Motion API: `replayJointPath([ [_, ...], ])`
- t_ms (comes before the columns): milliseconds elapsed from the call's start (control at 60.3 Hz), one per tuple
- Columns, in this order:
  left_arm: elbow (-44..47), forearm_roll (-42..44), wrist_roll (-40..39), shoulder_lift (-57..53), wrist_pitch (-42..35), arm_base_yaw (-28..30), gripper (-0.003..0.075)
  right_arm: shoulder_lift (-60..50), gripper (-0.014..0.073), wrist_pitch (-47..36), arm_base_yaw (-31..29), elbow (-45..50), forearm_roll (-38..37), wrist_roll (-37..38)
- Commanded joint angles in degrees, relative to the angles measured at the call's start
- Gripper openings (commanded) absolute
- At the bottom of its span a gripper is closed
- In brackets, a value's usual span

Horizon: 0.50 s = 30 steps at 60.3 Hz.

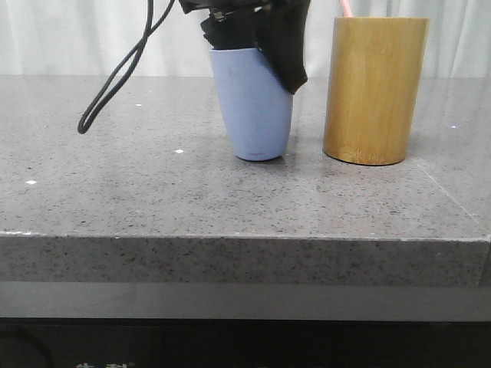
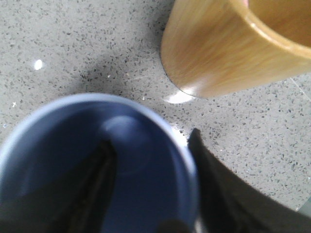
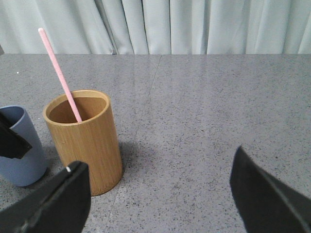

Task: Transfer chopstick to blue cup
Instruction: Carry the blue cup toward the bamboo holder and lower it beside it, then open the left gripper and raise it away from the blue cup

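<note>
Front view: a grey speckled stone worktop [image 1: 115, 199] carries the blue cup [image 1: 253, 103] near the middle and, just beside it toward the robot's right but not touching, a taller yellow-brown bamboo holder [image 1: 374, 90]; a white curtain [image 1: 61, 34] hangs behind. The left pincer [image 1: 257, 34] sits at the rim of the blue cup, with one dark finger [image 1: 288, 54] running down the outside of the cup wall on the side facing the holder, and a black cable [image 1: 115, 77] looping down from the arm toward the worktop. Left wrist view: the pincer straddles the cup wall, one finger [image 2: 92, 189] inside the blue cup [image 2: 29, 141] and the other [image 2: 228, 194] outside it; whether the fingers press the wall cannot be told. The bamboo holder [image 2: 214, 53] stands close by on the worktop [image 2: 73, 43]. Right wrist view: the right pincer [image 3: 160, 204] is spread wide with nothing between its two dark fingers [image 3: 58, 201], held above the bare worktop [image 3: 218, 107]. The chopstick [image 3: 59, 74], a thin pale pink stick, stands tilted inside the bamboo holder [image 3: 87, 141], its upper end leaning out over the rim on the blue cup's side; the blue cup [image 3: 22, 155] is beside the holder. In the front view the chopstick's tip [image 1: 346, 8] just shows above the holder's rim.
</note>
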Motion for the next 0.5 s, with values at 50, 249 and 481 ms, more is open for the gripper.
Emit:
replayJointPath([
  [50,-4.3,-0.86,-0.25,-3.03,1.1,-0.4,0.0388,0.61,0.06,-3.77,0.11,-2.05,0.02,-0.37],
  [249,-11.94,-0.86,-0.25,-3.31,4.35,-0.4,0.0388,0.61,0.06,-3.45,0.11,-1.89,0.02,-0.37],
  [481,-17.63,-0.62,-0.25,-4.62,4.35,-0.4,0.0388,0.61,0.06,-3.04,0.11,-1.87,0.02,-0.37],
])
